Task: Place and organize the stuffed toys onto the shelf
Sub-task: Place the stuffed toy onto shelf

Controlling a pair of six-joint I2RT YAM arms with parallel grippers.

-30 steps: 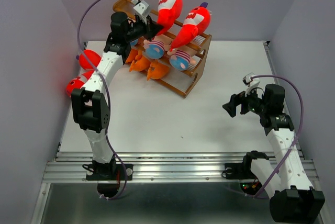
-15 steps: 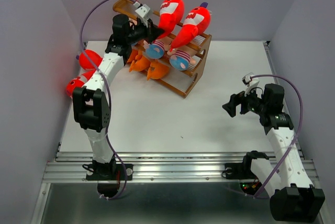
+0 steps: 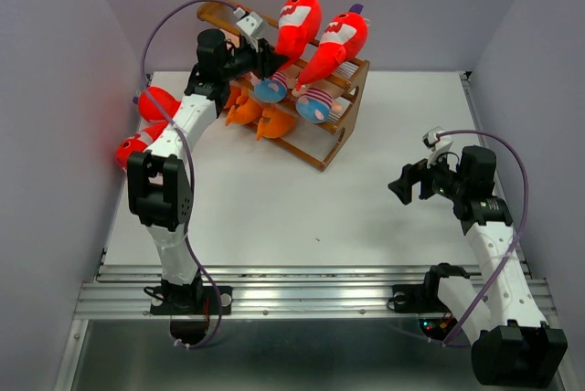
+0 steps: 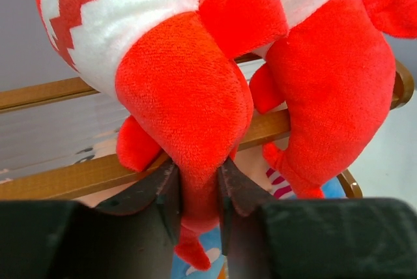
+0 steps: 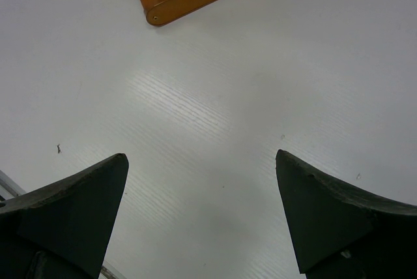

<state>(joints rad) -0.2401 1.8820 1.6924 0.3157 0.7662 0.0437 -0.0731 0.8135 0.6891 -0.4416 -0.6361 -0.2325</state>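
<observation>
- Up on the top bar of the shelf [image 3: 334, 146], at the far side of the table [image 3: 366, 217], the left gripper [image 4: 197, 194] has its jaws on both sides of a red shark [image 4: 189, 96].
- The jaws touch the thin tail on both sides and are opening to let it go.
- This red shark stands up on the top bar with its toothy mouth up. It is just beside a second red shark [image 3: 343, 39] on its right.
- Two dolls [image 3: 271, 88] in striped shirts lie on the middle row. Some orange fish [image 3: 245, 110] lie on the low row.
- I think the step now is setting the red shark down on the top row. It looks to be in its place, so letting go is what is left.
- The next move calls for the jaws to open wide enough to free the soft tail. Then the arm should back away toward the near side, slow and straight.
- If a finger drags on the tail, the red shark could tip off the bar or bump the one beside it.
- Two red toys [image 3: 157, 101] lie on the table at the far left, apart from the shelf. I think one of them is the next one to pick up.
- The right gripper [image 5: 202, 161] hangs over bare table on the right, well apart from the shelf. Its jaws are spread wide and it holds nothing.
</observation>
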